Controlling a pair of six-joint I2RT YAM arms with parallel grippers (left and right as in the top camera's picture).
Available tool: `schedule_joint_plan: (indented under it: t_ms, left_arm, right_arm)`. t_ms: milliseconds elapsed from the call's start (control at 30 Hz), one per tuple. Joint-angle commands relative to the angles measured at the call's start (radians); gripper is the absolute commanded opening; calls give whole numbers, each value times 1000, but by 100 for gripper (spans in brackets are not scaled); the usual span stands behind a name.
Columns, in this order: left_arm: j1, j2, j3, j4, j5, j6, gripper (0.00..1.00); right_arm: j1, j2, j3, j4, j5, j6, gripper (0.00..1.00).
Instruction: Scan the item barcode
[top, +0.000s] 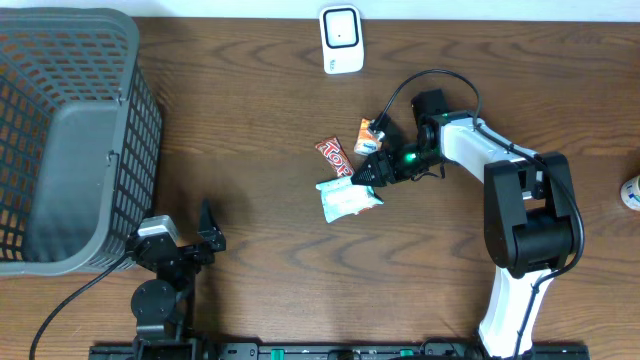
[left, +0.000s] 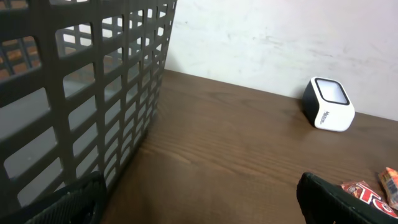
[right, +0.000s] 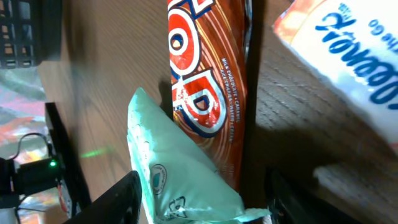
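Observation:
A mint-green packet (top: 347, 199) lies mid-table, beside a red chocolate bar (top: 334, 156) and an orange-and-white packet (top: 368, 137). The white barcode scanner (top: 341, 39) stands at the far edge. My right gripper (top: 372, 175) is down over the green packet. In the right wrist view the green packet (right: 180, 174) sits between the jaws of my right gripper (right: 202, 205). One finger is against its edge and a dark gap remains on the other side. The red bar (right: 208, 74) lies just beyond. My left gripper (top: 185, 232) rests open near the front left, holding nothing.
A large grey mesh basket (top: 70, 140) fills the left side, close beside my left gripper (left: 199, 211). The left wrist view also catches the scanner (left: 328, 104) and the end of the red bar (left: 367, 193). A small white object (top: 631, 192) sits at the right edge.

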Motion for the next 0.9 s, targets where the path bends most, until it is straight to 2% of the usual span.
schedule_joint_plan:
  t_ms: [0, 167, 233, 300, 367, 433, 633, 867]
  left_arm:
    - [-2, -6, -32, -15, -5, 13, 98]
    - [-2, -6, -32, -15, -5, 13, 98]
    - [-2, -6, -32, -15, -5, 13, 98]
    - [-2, -6, -32, -15, -5, 13, 98]
    - [-2, -6, -32, -15, -5, 13, 98]
    - [-2, -6, -32, -15, -5, 13, 98]
    - [-2, -6, -32, -15, -5, 13, 98]
    - [-2, -6, -32, -15, -5, 13, 98]
  right_arm:
    - [2, 18, 2, 16, 8, -32, 60]
    - [26, 39, 2, 27, 8, -32, 58]
    - [40, 58, 2, 31, 8, -32, 53]
    - [53, 79, 2, 31, 1, -32, 43]
    - [63, 101, 2, 23, 0, -32, 20]
    - [64, 106, 2, 11, -3, -32, 3]
    - [39, 69, 5, -9, -70, -20, 1]
    - [-11, -97, 23, -87, -141, 4, 1]
